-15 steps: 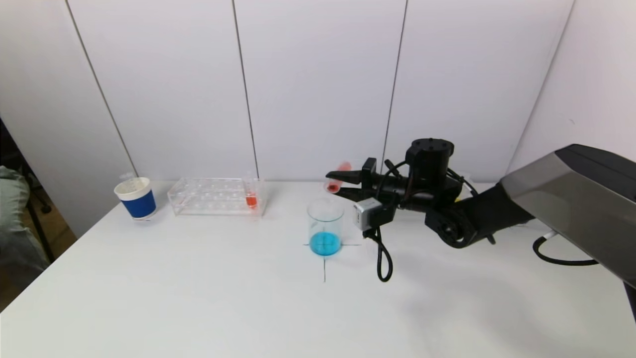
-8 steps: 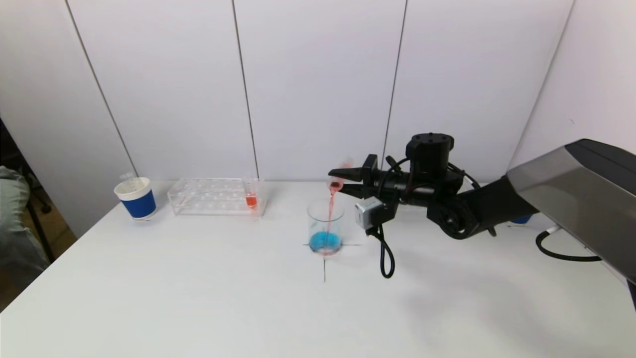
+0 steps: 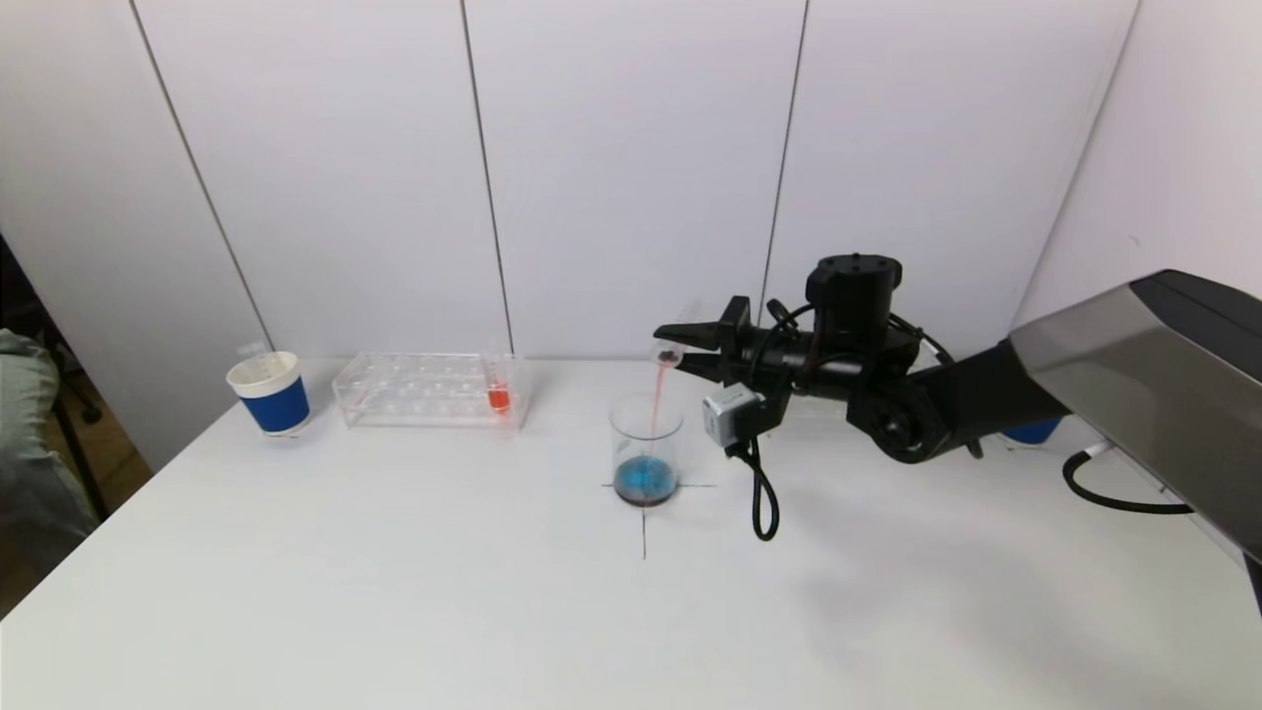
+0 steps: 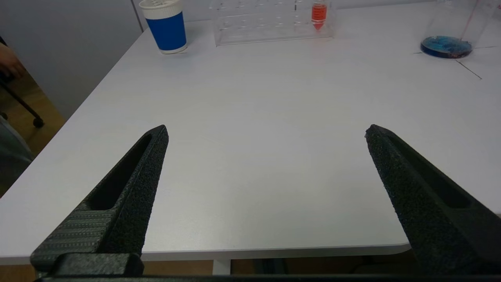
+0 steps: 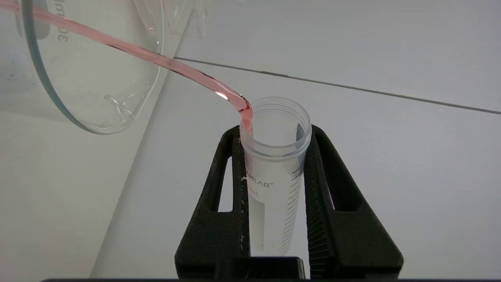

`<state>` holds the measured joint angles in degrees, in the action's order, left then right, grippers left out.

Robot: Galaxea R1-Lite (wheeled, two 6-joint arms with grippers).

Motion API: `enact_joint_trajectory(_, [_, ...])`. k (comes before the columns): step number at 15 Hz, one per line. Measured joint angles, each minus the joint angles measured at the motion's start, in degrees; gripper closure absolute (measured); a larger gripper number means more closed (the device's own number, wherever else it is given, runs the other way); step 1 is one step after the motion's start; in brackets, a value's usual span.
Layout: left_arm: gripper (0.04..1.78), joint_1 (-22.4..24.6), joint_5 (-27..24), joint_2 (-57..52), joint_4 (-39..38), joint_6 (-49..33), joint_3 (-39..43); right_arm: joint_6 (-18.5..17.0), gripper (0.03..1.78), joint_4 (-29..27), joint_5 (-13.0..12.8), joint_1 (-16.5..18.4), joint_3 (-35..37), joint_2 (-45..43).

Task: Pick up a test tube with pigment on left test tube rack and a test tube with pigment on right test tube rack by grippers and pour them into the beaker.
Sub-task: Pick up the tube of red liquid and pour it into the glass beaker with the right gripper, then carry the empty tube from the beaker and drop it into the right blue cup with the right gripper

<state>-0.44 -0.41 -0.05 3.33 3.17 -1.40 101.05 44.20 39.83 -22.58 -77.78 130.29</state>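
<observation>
My right gripper (image 3: pixel 682 353) is shut on a clear test tube (image 5: pixel 274 164), tipped mouth-down above the beaker (image 3: pixel 646 444). A thin red stream (image 3: pixel 656 399) runs from the tube's mouth into the beaker, which holds blue liquid turning dark at the bottom. The stream and beaker rim (image 5: pixel 94 117) show in the right wrist view. The left rack (image 3: pixel 429 390) holds one tube with red pigment (image 3: pixel 498 392). My left gripper (image 4: pixel 266 156) is open and empty, well above the table's front edge, out of the head view. The right rack is hidden behind my right arm.
A blue and white paper cup (image 3: pixel 269 392) stands left of the left rack. A second blue cup (image 3: pixel 1030 431) shows partly behind my right arm. A black cable (image 3: pixel 759 493) hangs from the right wrist to the right of the beaker. A cross mark (image 3: pixel 644 537) lies under the beaker.
My right gripper has tipped the tube further and risen a little. The red pigment now streams into the beaker, and the blue liquid has darkened.
</observation>
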Motion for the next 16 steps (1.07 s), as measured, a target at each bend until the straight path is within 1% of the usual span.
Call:
enact_joint_trajectory(2, [0.06, 0.0, 0.0, 0.0, 0.0, 0.0, 0.0, 1.4, 1.35, -0.6, -0.9, 0.0, -0.5, -0.1])
enact_joint_trajectory(5, [0.06, 0.0, 0.0, 0.0, 0.0, 0.0, 0.0, 3.8, 1.35, -1.1, -1.2, -0.3, -1.0, -0.2])
enact_joint_trajectory(6, [0.06, 0.0, 0.0, 0.0, 0.0, 0.0, 0.0, 4.8, 1.35, -1.6, -1.7, -0.4, -1.3, -0.3])
enact_joint_trajectory(11, [0.06, 0.0, 0.0, 0.0, 0.0, 0.0, 0.0, 8.6, 1.35, -2.8, -2.3, -0.9, -1.6, -1.0])
enact_joint_trajectory(12, [0.06, 0.0, 0.0, 0.0, 0.0, 0.0, 0.0, 9.1, 1.35, -2.9, -2.6, -1.0, -1.7, -1.1])
enact_joint_trajectory(16, [0.06, 0.0, 0.0, 0.0, 0.0, 0.0, 0.0, 9.3, 1.35, -4.1, -2.9, -1.2, -1.7, -1.4])
